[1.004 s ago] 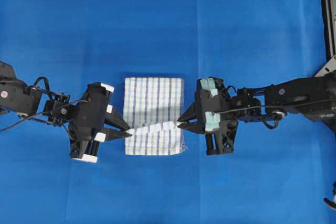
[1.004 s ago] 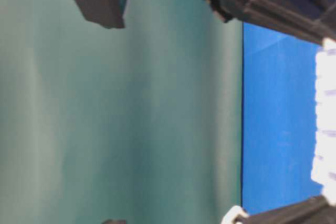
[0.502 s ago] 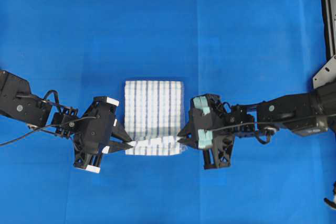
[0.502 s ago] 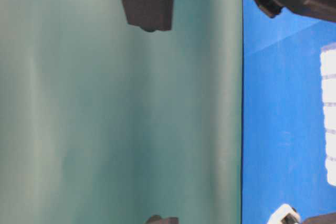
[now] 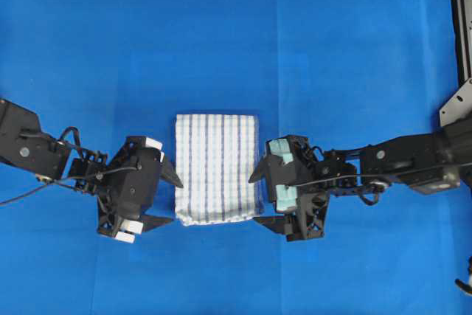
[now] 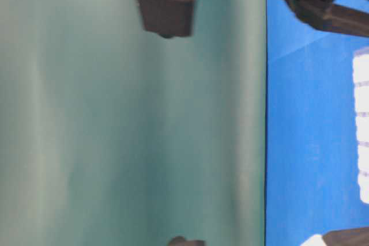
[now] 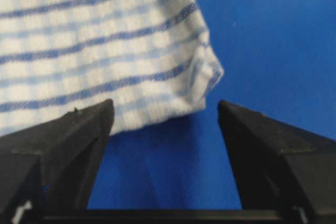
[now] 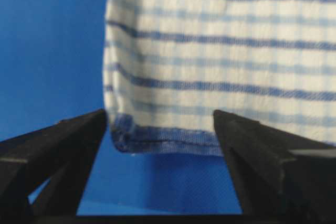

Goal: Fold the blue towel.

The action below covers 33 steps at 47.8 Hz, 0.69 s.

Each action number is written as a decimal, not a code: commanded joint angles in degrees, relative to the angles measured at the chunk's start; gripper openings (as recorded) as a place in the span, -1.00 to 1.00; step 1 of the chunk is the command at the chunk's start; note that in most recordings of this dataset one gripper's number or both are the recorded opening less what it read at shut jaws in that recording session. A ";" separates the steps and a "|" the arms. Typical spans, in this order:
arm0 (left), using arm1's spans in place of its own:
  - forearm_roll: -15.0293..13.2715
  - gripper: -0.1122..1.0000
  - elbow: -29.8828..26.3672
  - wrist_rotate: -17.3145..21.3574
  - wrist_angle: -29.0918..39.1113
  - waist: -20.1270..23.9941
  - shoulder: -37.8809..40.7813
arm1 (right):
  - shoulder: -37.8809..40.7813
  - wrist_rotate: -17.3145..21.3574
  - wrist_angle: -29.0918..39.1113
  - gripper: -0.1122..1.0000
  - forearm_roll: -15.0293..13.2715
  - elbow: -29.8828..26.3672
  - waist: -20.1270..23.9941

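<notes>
Towel (image 5: 217, 168) is lying folded on the surface (image 5: 221, 35), left hand (image 5: 161, 201) and right hand (image 5: 259, 200) flanking it, both spread, gripping nothing. Risk: fingers snagging a hem while pulling away, dragging the fold open.

My left black robot gripper (image 5: 171, 198) sits low on the left with its two dark fingers (image 7: 73, 135) spread wide and nothing between them. My right black robot gripper (image 5: 259, 198), the one with pale green padding on its body, faces it from the right, jaws equally wide and empty. Both dark jointed arms reach in from the outer edges toward the middle.
</notes>
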 commanded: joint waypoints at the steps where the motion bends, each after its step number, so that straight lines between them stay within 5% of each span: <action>1: 0.18 0.48 -0.35 0.18 4.13 0.70 -4.83 | -5.36 -0.44 0.97 0.81 -0.26 0.26 -0.44; 13: 0.35 0.46 1.85 0.35 10.55 1.85 -17.40 | -19.86 -2.29 4.39 0.82 -2.29 5.27 -3.08; 33: 0.35 0.46 14.15 0.26 6.77 5.98 -39.29 | -43.15 -2.72 7.12 0.82 -5.36 17.05 -8.00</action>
